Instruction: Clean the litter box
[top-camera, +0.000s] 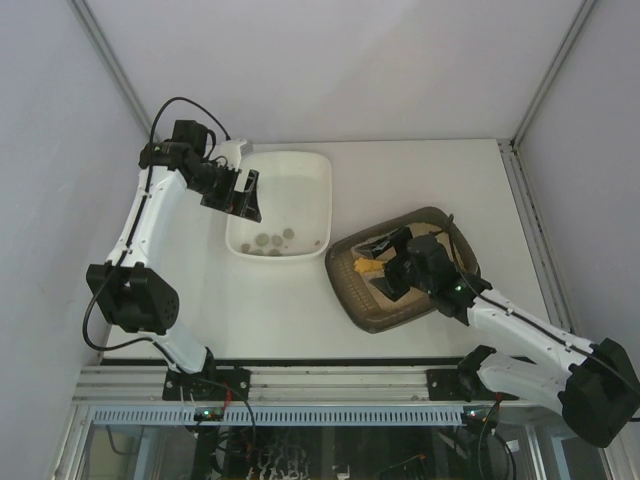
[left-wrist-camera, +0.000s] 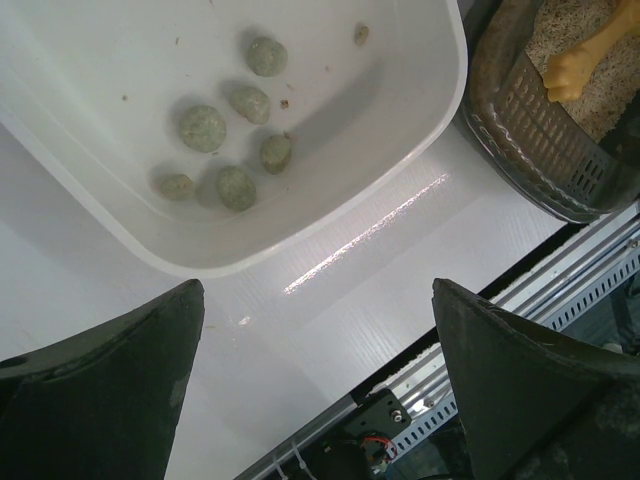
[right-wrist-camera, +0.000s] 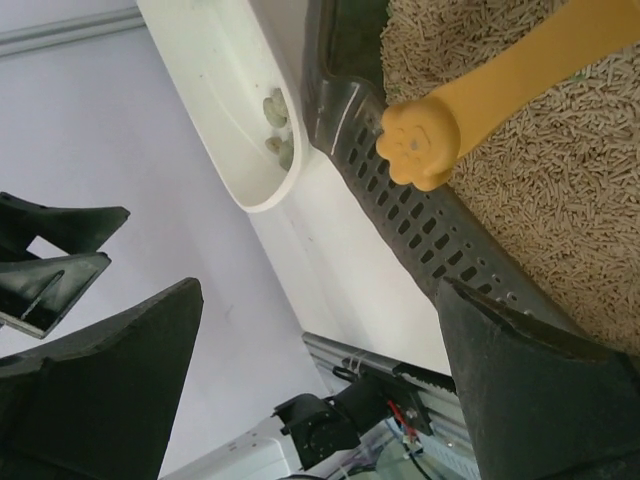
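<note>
Lower right of the top view: the litter box (top-camera: 348, 292) sits near the front edge of the desk (top-camera: 290, 310). The right hand (right-wrist-camera: 318, 320) hangs wide open and empty by the yellow scoop (right-wrist-camera: 500, 80), which lies in the litter. A misjudged regrasp could hook the box rim and spill pellets. Farther off, upper left, the left hand (top-camera: 240, 192), also open, crowds the rim of the white tub (top-camera: 300, 156). Only a narrow strip of desk separates the two containers.

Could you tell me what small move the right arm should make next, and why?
Probably lift the right gripper clear of the litter box. Its jaws stand open, the yellow scoop lies ungripped on the litter, several clumps sit in the white tub, and no clump shows in the litter in view.
</note>
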